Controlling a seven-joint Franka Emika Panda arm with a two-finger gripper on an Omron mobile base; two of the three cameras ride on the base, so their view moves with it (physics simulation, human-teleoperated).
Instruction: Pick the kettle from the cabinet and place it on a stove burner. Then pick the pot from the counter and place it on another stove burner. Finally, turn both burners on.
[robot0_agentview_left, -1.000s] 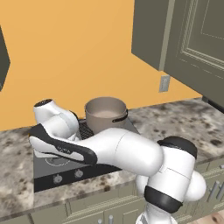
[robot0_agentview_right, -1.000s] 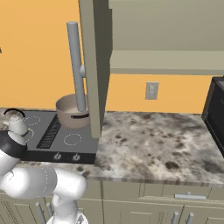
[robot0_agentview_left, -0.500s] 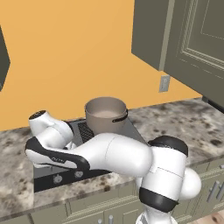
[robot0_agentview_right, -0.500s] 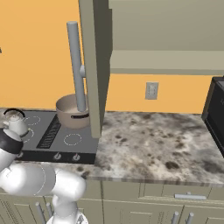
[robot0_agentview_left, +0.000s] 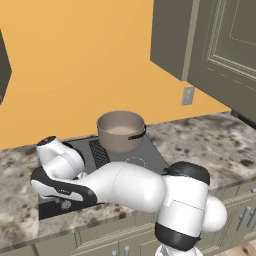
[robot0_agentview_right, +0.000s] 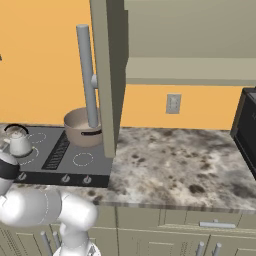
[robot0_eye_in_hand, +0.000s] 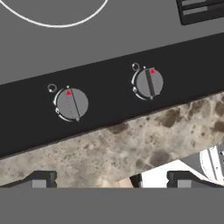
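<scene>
Knobs are what I look at now: in the hand view two round grey knobs, the left knob and the right knob, sit on the black front strip of the cooktop, each with a small red mark near its top. I judge both burners are not yet turned on, but I cannot be sure from the marks alone.

The tool hangs above the granite tabletop just in front of the strip, its two tips wide apart and holding nothing. I keep it apart like this so it can come down around one knob and twist it.

The kettle stands on a burner at the left end of the cooktop, and the pot stands on a burner side near the back, right of the vent grille. So the two placing steps look finished, and both vessels are well apart from the knobs, which leaves the strip free for my reach.

The arm bends low over the front edge of the tabletop, because the knobs lie flat and must be approached from above. The open wall cabinet carries nothing that I can see on its shelf board.

Next I would lower onto one knob, centred, before closing.
</scene>
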